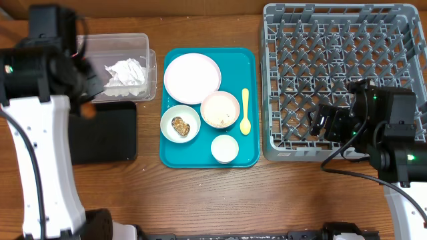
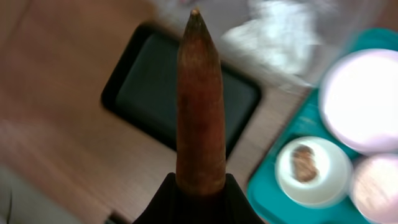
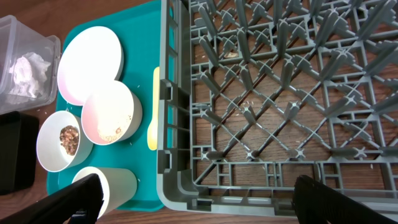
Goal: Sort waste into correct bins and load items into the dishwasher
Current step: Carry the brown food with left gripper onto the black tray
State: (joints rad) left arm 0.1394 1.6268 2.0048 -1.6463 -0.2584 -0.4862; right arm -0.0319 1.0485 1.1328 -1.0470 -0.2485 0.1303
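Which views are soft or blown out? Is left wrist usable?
Left wrist: orange carrot-like stick in the left gripper reads fairly sharp; flat black rectangular tray and teal tray behind are blurred, round pale-pink plate blown out. Right wrist: grey plastic dish rack crisp, plate glaring. Overhead: evenly lit, sharp except the motion-blurred left arm and gripper.

The wooden desk (image 1: 200, 200) carries a clear tub (image 1: 117, 45) and black tray (image 1: 110, 133) at left, a teal tray (image 1: 250, 150) mid-desk, and a grey dish rack (image 1: 333, 60) at right.
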